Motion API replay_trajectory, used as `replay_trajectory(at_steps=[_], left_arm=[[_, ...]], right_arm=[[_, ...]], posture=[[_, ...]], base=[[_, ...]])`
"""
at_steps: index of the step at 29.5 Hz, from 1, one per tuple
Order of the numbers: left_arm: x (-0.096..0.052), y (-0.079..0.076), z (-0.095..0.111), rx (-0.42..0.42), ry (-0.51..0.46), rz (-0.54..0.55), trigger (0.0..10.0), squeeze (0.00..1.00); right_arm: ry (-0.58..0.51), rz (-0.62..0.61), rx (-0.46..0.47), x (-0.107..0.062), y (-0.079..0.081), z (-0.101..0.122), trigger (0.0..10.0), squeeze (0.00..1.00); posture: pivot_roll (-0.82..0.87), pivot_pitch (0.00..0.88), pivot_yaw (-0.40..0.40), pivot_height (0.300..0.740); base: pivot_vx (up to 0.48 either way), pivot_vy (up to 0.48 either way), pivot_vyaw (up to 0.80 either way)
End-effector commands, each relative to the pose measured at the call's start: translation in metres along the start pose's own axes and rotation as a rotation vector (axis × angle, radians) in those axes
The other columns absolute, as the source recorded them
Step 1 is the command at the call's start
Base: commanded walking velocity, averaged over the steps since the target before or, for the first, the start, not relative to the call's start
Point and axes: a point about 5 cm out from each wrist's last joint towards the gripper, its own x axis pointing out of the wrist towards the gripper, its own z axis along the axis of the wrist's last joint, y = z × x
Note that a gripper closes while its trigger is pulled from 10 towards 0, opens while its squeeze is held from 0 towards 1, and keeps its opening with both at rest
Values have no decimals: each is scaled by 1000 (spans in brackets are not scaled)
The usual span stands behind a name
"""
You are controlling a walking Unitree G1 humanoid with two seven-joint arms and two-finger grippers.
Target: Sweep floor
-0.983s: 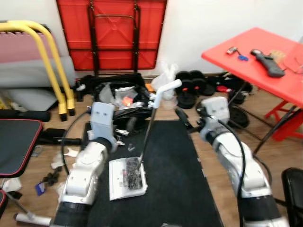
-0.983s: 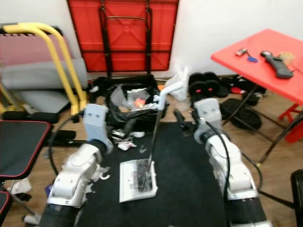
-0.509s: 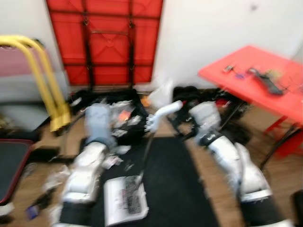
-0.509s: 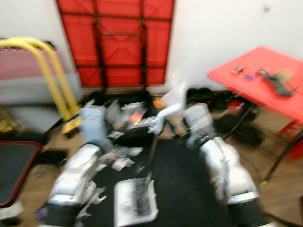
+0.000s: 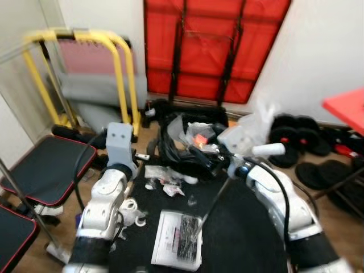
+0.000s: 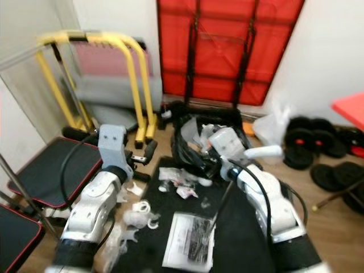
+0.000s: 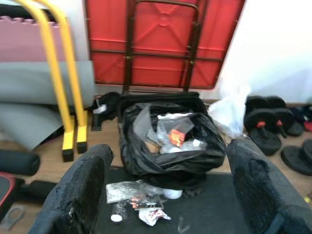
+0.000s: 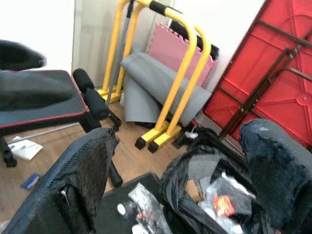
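Observation:
A white dustpan (image 5: 177, 248) holding dark debris lies on the black mat (image 5: 244, 239). Its long handle slants up to a white grip (image 5: 268, 149) beside my right wrist; whether they touch I cannot tell. Loose wrappers (image 5: 164, 181) lie at the mat's far edge, and crumpled white scraps (image 5: 132, 214) lie on the wood to its left. Behind them a full black trash bag (image 7: 168, 141) gapes. My left gripper (image 7: 170, 151) and right gripper (image 8: 180, 131) are both open, nothing between their fingers, pointing at the bag. Left arm (image 5: 108, 193) and right arm (image 5: 278, 193) flank the dustpan.
A yellow frame (image 5: 122, 74) with rolled mats stands at the back left. A black bench (image 5: 48, 170) is at the left. A folded red table (image 5: 216, 51) leans on the wall. Dark weights (image 5: 307, 133) and a red table corner (image 5: 347, 105) lie to the right.
The whole view has swung left: the red table has slid almost out at the right, the yellow frame and bench have come in. The dustpan stays on the mat.

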Motion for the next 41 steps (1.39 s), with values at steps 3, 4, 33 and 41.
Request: replay_trajectory(at_steps=[3,4,33,41], left_arm=[[0,4,-2,5,9,13,10000,0],[0,4,-2,6,9,13,10000,0],[2,6,1,15,-21,19,10000,0],[1,8,8,-3,-70,21,0,0]], right_arm=[[-11,-14,0,0,-2,1,10000,0],[-4,-43,-2,1,-5,0,10000,0],[-20,-398,76,1,-42,1,10000,0],[-26,-407,69,1,-44,1,10000,0]], posture=[[-141,19,-151,740],[-142,19,-152,740],[-144,21,-150,740],[-144,19,-150,740]], base=[[0,0,800],[0,0,800],[0,0,65],[0,0,0]])
